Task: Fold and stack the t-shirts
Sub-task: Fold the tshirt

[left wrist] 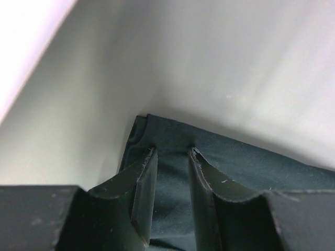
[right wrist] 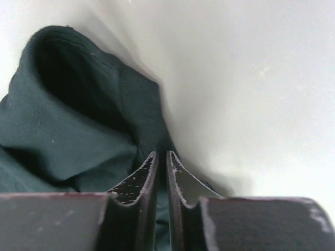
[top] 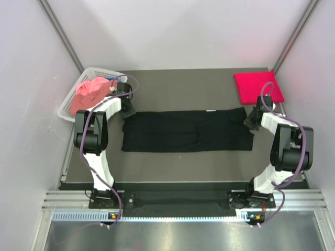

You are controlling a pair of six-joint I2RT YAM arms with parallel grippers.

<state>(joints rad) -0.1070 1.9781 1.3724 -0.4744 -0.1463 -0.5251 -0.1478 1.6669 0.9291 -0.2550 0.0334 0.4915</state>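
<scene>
Left arm (top: pixel 97 138), right arm (top: pixel 287 149): white links, bulky black joint housings. Purple cable (top: pixel 80 151) runs along each arm, base to wrist. Black base blocks (top: pixel 104 198) at foot of each arm. Left gripper (left wrist: pixel 172 152), right gripper (right wrist: pixel 161 154): fingers (left wrist: pixel 142 198) dark, matte, angular. Tip edges chipped, pale wear specks.

Three t-shirts show plainly: one black t-shirt (top: pixel 187 130), one red t-shirt (top: pixel 257 87) and one salmon pink t-shirt (top: pixel 93 90); a scrap of blue cloth (top: pixel 111 80) beside the pink may be a fourth, but I cannot tell. There is one white basket (top: pixel 68 104) and one table (top: pixel 183 83). There are two grippers, the left gripper (left wrist: pixel 171 151) and the right gripper (right wrist: pixel 161 154), each with two fingers (left wrist: pixel 145 188).
</scene>
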